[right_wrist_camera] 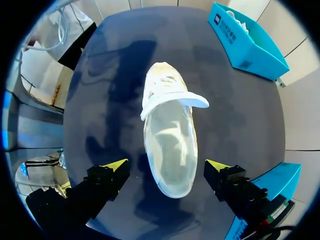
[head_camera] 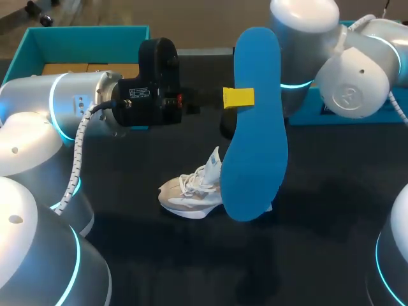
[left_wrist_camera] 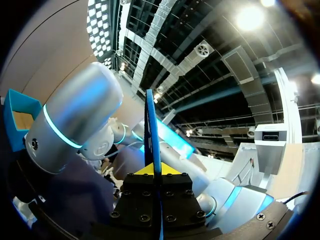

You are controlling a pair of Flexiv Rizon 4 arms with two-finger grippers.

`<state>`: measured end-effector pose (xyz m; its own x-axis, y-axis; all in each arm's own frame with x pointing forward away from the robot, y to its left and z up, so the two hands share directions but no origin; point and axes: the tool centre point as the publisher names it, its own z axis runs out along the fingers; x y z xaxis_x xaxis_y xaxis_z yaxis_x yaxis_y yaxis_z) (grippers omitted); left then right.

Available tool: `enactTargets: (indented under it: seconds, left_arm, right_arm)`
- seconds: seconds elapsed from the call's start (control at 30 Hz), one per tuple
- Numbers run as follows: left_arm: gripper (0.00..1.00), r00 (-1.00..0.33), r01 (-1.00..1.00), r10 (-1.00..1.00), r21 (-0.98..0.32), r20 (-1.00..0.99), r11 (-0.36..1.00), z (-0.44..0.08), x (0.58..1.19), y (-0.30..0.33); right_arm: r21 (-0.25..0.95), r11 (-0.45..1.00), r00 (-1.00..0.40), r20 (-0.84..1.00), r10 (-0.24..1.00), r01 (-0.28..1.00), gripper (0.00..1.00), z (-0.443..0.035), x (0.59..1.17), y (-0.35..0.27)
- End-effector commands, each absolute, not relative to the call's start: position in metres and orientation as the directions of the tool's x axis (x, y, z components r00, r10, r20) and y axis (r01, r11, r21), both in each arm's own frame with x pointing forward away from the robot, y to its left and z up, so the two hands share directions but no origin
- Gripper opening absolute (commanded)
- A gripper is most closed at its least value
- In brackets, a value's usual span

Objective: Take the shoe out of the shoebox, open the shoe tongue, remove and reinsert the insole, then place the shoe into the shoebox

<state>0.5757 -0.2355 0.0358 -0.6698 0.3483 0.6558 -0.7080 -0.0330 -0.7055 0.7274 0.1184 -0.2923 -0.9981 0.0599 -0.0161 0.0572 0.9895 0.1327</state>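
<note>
Head view shows the white shoe (head_camera: pixel 191 191) already out of the shoebox (head_camera: pixel 83 32) and resting on its sole on the dark table (head_camera: pixel 331 210). The box sits well beyond the shoe toward the left arm's side, and a second teal piece (head_camera: pixel 331 115) (lid or box half, I cannot tell which) lies beyond the shoe on the other side. The blue insole (head_camera: pixel 255 127) hangs in the air high above the shoe, so it is fully out. The left gripper (head_camera: pixel 239 97) is clamped on its edge, and the left wrist view confirms this, with the insole (left_wrist_camera: pixel 151 135) standing edge-on between the closed yellow tips of the left gripper (left_wrist_camera: pixel 155 171). In the right wrist view the right gripper (right_wrist_camera: pixel 166 167) hovers directly over the shoe (right_wrist_camera: pixel 170 145) with its fingers spread wide, touching nothing. The tongue is folded forward and the inside looks bare. By my judgement the first three steps are done, up to removing the insole. Sliding it back in and returning the shoe to the box remain.
</note>
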Motion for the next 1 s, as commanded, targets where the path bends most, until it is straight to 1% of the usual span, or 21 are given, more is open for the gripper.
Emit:
enactTargets:
  seconds: [0.03,0.4,0.6,0.77,1.0]
  left_arm:
    - [0.0,-0.672,-0.71,0.341,-0.702,0.658,-0.044,0.038,0.57,-0.24]
    - [0.0,-0.672,-0.71,0.341,-0.702,0.658,-0.044,0.038,0.57,-0.24]
    - [0.0,-0.672,-0.71,0.341,-0.702,0.658,-0.044,0.038,0.57,-0.24]
    - [0.0,-0.672,-0.71,0.341,-0.702,0.658,-0.044,0.038,0.57,-0.24]
    - [0.0,-0.672,-0.71,0.341,-0.702,0.658,-0.044,0.038,0.57,-0.24]
  right_arm:
    - [0.132,0.989,-0.998,-0.021,0.065,0.061,1.0,-0.294,0.729,0.119]
    - [0.144,0.989,-0.999,-0.031,0.038,0.033,1.0,-0.3,0.756,0.132]
    - [0.144,0.989,-1.0,-0.005,0.022,0.021,1.0,-0.33,0.772,0.143]
    - [0.156,0.988,-1.0,0.002,0.02,0.02,1.0,-0.348,0.776,0.149]
    - [0.14,0.99,-1.0,-0.001,0.026,0.026,1.0,-0.372,0.776,0.146]
